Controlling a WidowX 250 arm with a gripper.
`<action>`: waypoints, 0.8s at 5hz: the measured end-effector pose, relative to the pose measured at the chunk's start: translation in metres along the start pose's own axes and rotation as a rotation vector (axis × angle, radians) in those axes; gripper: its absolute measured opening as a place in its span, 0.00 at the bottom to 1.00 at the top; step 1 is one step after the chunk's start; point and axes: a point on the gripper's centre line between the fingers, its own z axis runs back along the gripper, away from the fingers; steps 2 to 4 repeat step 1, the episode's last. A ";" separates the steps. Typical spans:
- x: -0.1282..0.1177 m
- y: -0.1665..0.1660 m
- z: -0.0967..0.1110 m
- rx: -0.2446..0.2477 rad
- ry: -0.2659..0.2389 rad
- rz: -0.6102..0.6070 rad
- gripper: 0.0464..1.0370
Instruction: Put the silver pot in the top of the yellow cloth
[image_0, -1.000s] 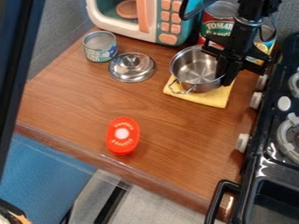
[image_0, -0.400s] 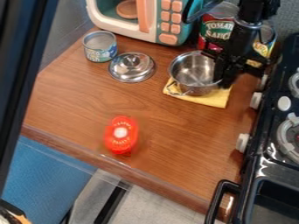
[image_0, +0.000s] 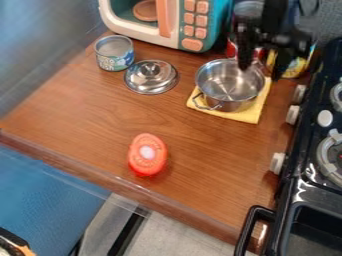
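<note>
No word or number can be made out. Nearer the camera than the black two-finger gripper, and to its left in the view, the red oval container with a pale round centre carries faint curved lettering; well left of the gripper, the short round metal can with a blue-green label bears pale, unreadable print

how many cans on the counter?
3 visible: a short can left of the pot lid, plus a red-labelled can and a yellow-labelled can partly behind the gripper. Others may be hidden there.
</note>
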 end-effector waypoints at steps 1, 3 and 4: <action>-0.010 0.007 0.023 -0.018 -0.042 0.010 0.98; -0.010 0.007 0.023 -0.018 -0.042 0.010 0.98; -0.010 0.007 0.023 -0.018 -0.042 0.010 0.98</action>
